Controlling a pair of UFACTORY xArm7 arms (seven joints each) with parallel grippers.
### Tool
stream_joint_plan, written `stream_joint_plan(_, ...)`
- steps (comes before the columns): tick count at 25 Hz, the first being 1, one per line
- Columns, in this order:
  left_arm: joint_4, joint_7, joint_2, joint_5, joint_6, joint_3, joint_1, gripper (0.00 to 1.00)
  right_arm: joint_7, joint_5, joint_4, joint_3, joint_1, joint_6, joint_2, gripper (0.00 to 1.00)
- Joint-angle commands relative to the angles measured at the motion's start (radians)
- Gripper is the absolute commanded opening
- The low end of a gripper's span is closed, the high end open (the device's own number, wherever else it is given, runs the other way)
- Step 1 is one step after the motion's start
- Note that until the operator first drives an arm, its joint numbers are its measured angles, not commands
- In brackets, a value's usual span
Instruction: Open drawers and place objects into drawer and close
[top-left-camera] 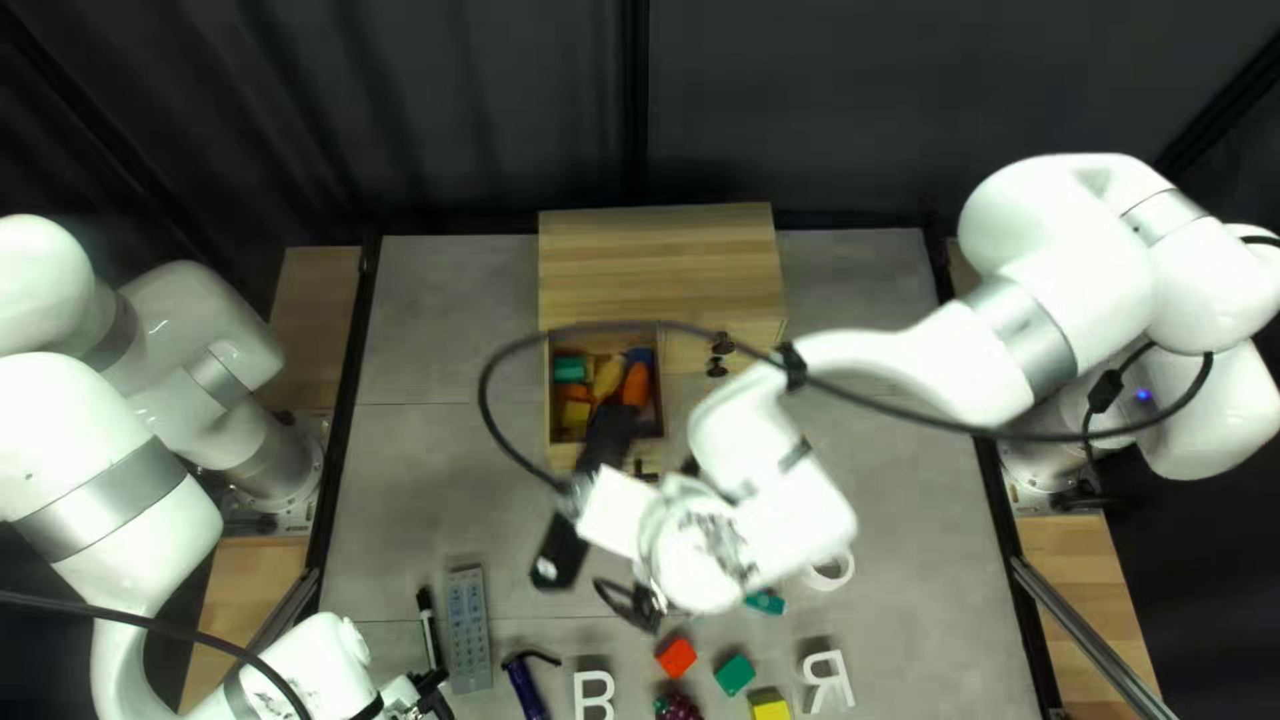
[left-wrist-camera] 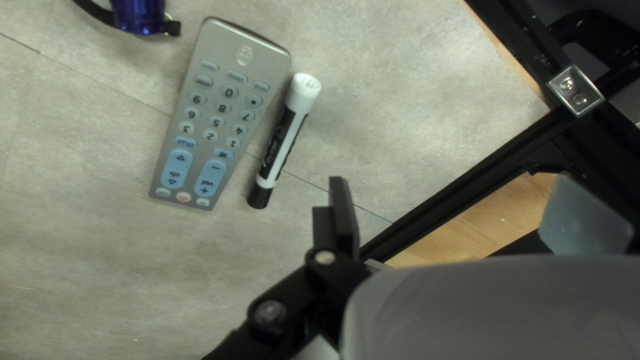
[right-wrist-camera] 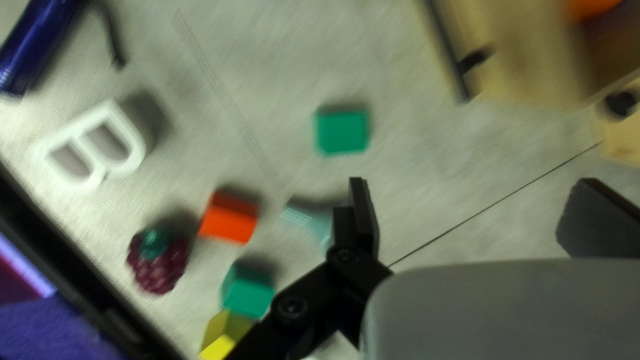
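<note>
In the top left view, my right gripper [top-left-camera: 638, 607] is over the mid-table, below the wooden drawer unit [top-left-camera: 656, 247]. An open drawer [top-left-camera: 563, 451] there holds an orange item [top-left-camera: 636, 384], a yellow one and colored blocks. My left gripper [top-left-camera: 434, 694] is low at the left, near the marker [top-left-camera: 428, 627] and remote [top-left-camera: 470, 627]. The left wrist view shows my left gripper [left-wrist-camera: 460, 213] open and empty, beside the marker [left-wrist-camera: 283, 143] and remote [left-wrist-camera: 217, 120]. In the right wrist view, my right gripper [right-wrist-camera: 477, 213] is open and empty above the table; a green block [right-wrist-camera: 341, 132] lies ahead.
Blocks in red [top-left-camera: 678, 658], green [top-left-camera: 734, 674] and yellow [top-left-camera: 770, 710], white letters [top-left-camera: 594, 694], a berry [top-left-camera: 678, 707] and a blue flashlight [top-left-camera: 526, 688] lie at the near side. A white ring-shaped item [top-left-camera: 830, 574] is right of my right gripper. A cable [top-left-camera: 487, 387] loops over the drawer.
</note>
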Motion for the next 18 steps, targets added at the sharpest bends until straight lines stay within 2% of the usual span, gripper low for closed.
stream_joint_plan(1, 0.000, 0.000, 0.000, 0.000, 0.000, 0.000, 0.000, 1.00, 0.040, -0.006, -0.041, -0.003, 0.002, -0.101, 0.046, 1.00)
stream_joint_plan(11, 0.000, 0.000, 0.000, 0.000, 0.000, 0.000, 0.000, 1.00, 0.050, -0.084, -0.173, -0.037, -0.020, -0.277, 0.067, 1.00)
stream_joint_plan(18, 0.000, 0.000, 0.000, 0.000, 0.000, 0.000, 0.000, 1.00, 0.052, -0.151, -0.186, -0.060, -0.007, -0.309, 0.084, 1.00)
